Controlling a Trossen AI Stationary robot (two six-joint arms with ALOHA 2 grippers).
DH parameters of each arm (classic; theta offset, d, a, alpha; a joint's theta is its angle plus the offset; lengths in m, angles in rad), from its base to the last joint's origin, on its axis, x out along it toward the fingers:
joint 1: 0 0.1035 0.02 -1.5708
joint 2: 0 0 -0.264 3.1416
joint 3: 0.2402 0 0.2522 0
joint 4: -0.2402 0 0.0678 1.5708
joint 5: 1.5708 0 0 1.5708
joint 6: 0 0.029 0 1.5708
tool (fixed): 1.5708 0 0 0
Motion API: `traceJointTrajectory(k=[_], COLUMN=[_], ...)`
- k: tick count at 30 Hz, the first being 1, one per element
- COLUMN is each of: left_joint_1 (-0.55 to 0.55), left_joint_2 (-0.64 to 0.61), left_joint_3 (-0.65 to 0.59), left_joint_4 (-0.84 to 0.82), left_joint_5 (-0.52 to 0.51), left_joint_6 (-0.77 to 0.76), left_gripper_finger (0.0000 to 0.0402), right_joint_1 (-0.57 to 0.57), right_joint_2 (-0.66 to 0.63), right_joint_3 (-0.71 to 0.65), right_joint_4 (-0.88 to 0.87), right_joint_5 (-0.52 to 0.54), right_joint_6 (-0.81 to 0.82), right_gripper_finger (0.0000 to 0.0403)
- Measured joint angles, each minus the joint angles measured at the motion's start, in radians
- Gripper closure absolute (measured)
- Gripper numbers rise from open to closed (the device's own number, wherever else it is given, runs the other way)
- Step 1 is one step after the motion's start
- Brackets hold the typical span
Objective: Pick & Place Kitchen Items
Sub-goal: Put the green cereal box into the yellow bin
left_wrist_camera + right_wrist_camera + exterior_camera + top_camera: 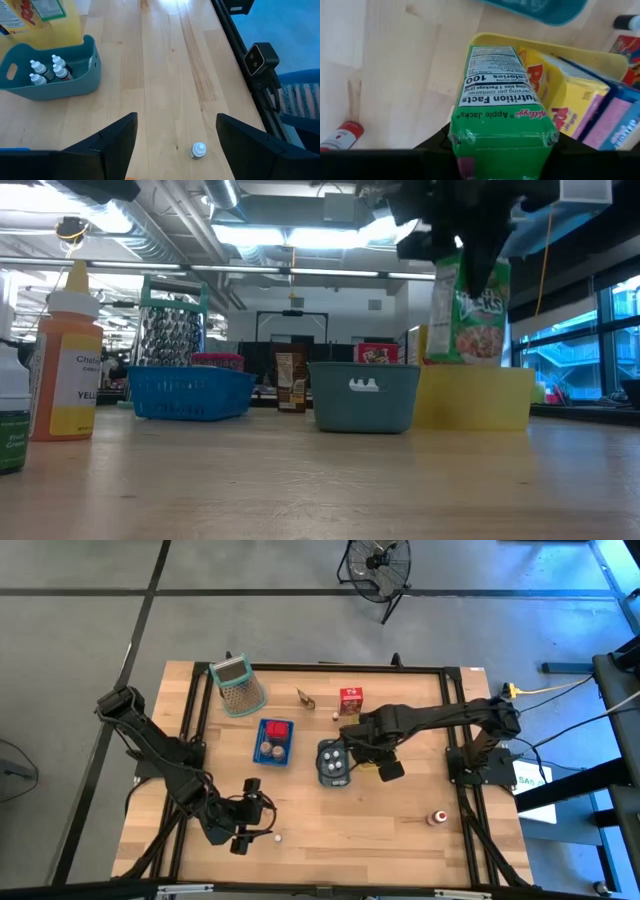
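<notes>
Room: concrete floor around the bench, with a floor fan (378, 565) beyond the far edge; the low view shows a ceiling of ducts and strip lights.
Table: pale wooden table (350, 820) in a black frame, both dark arms reaching in over it.
Right arm: stretched from the table's right side toward the middle.
Left arm: at the near left, low over bare wood.
Grater: green-rimmed mesh grater (238, 686) near the far left corner.
Yellow tray: yellow tray (600, 62) mid-table, holding upright cartons, a yellow carton (555, 102) and a blue-purple carton (615, 122) side by side.
Blue tray: blue tray (274, 741) left of centre, with a red item and round pieces inside.
Grey-blue tray: grey-blue tray (55, 80) just beside the yellow one, holding small white-capped bottles (47, 72).
Right gripper: right gripper (368, 752) has its jaws part-closed on a green carton (501, 107), gripping its end; the carton hangs above the yellow tray, next to the yellow carton.
Left gripper: left gripper (175, 145) has its jaws spread wide and holds nothing.
Red carton: red carton (351, 699) standing toward the far edge.
Red-capped bottle: red-capped bottle (437, 817) standing near the right edge.
White piece: small white round piece (198, 149) on the wood below the left fingers, touching neither.
</notes>
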Motion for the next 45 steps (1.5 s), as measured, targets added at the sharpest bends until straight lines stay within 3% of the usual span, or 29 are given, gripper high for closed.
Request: traceJointTrajectory(k=[23,45], left_joint_1=[0.000,0.000], left_joint_2=[0.000,0.000], left_joint_3=[0.000,0.000], left_joint_4=[-0.001,-0.001], left_joint_5=[-0.017,-0.017], left_joint_6=[0.019,0.019], left_gripper_finger=[0.0135,0.0135], right_joint_1=[-0.053,-0.060], right_joint_2=[0.000,0.000], right_joint_3=[-0.171,-0.213], right_joint_4=[0.188,0.303], right_joint_5=[-0.036,-0.028], right_joint_6=[-0.005,0.018], right_gripper_finger=[0.0260,0.0245])
